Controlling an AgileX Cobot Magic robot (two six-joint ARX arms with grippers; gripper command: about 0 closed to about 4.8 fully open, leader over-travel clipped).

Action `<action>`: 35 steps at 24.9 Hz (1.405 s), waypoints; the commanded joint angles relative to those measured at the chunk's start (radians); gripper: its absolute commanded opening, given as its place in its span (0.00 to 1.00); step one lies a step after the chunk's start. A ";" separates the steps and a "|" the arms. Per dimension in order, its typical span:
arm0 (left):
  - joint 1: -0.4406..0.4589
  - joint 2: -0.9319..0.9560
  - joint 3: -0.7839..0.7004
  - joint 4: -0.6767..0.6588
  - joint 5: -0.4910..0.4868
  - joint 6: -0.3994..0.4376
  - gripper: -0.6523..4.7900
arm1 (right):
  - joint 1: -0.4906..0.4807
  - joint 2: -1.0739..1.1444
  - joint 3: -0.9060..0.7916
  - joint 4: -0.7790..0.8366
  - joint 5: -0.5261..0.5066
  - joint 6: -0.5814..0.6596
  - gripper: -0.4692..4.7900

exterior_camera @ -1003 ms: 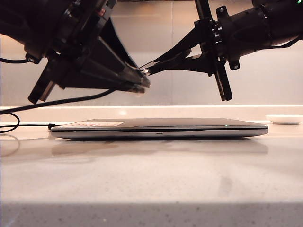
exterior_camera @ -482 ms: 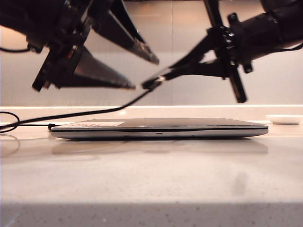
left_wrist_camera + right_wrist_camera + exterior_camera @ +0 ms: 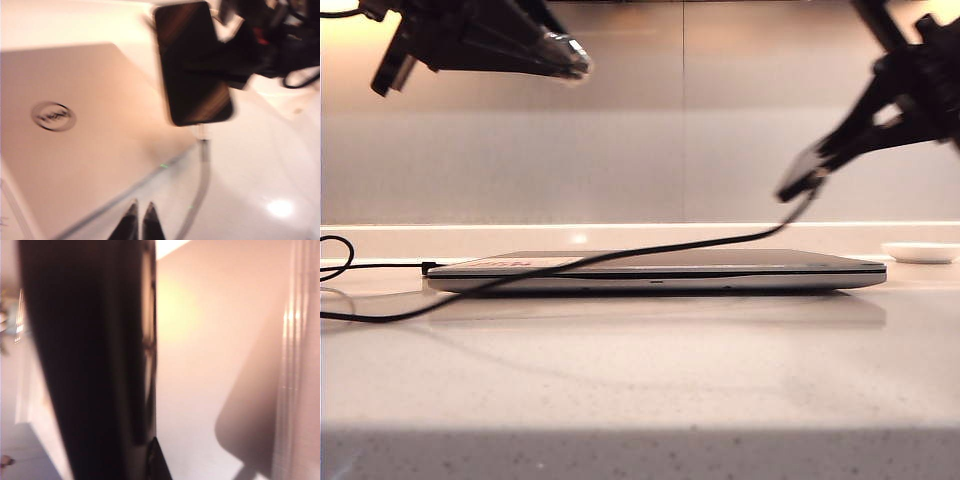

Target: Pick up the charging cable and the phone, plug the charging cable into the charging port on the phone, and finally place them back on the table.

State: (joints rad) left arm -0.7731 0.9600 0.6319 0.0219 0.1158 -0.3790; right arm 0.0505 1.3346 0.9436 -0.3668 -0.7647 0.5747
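The charging cable (image 3: 202,160) is plugged into the phone (image 3: 192,65), which the right gripper's (image 3: 810,175) fingers clamp above the laptop (image 3: 660,270). The left gripper's (image 3: 140,220) fingers are pinched together, empty, well clear. Only setting both on the desk (image 3: 640,380) remains.

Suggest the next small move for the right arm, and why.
Probably lower the right gripper toward the table to set the phone down. It grips the phone up in the air over the right end of the laptop, the charging cable already hangs plugged in from the phone's lower end, and the left gripper, fingers shut and empty, is up and clear.
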 commanded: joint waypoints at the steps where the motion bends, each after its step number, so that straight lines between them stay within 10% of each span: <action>1: 0.049 -0.003 0.028 -0.051 0.001 0.087 0.11 | -0.065 -0.008 0.071 -0.169 0.014 -0.123 0.08; 14: 0.147 -0.003 0.040 -0.129 0.001 0.144 0.11 | -0.172 0.170 0.317 -0.629 0.145 -0.436 0.08; 28: 0.147 -0.003 0.040 -0.129 0.001 0.144 0.11 | -0.172 0.388 0.410 -0.650 0.146 -0.445 0.08; 35: 0.147 -0.003 0.040 -0.129 0.001 0.144 0.11 | -0.172 0.394 0.413 -0.629 0.272 -0.446 0.37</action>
State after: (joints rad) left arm -0.6250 0.9600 0.6636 -0.1162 0.1150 -0.2394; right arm -0.1200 1.7340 1.3483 -1.0084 -0.5255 0.1345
